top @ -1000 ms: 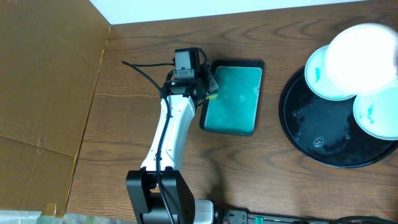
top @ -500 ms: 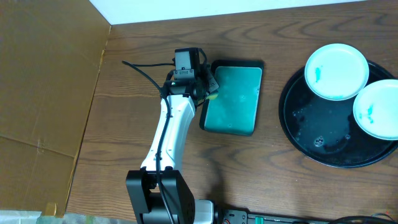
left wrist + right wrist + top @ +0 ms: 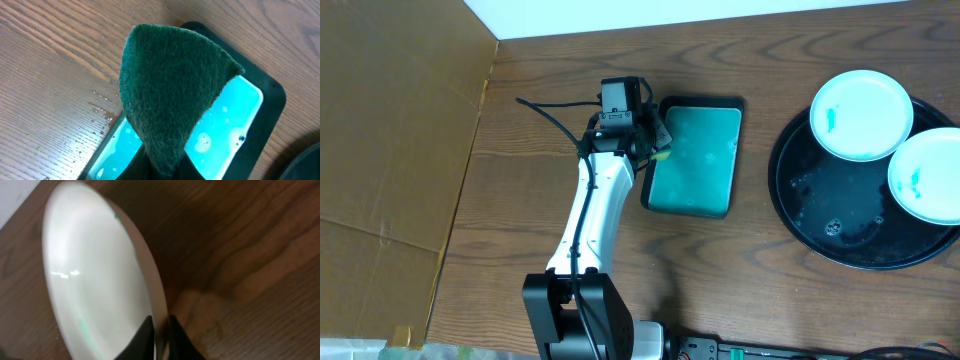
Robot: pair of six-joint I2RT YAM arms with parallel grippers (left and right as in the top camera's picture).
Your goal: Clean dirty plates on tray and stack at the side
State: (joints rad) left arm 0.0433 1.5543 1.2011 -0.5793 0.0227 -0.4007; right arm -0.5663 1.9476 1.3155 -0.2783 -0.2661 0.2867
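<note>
Two white plates with teal smears (image 3: 861,114) (image 3: 927,176) lie on the round black tray (image 3: 820,205) at the right in the overhead view. My left gripper (image 3: 658,143) is shut on a dark green sponge (image 3: 170,95) held over the left edge of the teal tray. In the right wrist view my right gripper (image 3: 160,330) is shut on the rim of a third white plate (image 3: 95,290), held tilted above the wooden table. The right arm and this plate are outside the overhead view.
A rectangular teal tray with a black rim (image 3: 696,157) holds soapy liquid (image 3: 220,130) and stands mid-table. Water droplets (image 3: 102,107) lie on the wood beside it. Brown cardboard (image 3: 390,150) covers the left side. A white wall edge runs along the back.
The blurred white plate that hung over the tray's top right a second ago has left the overhead view. The left arm has not moved.
</note>
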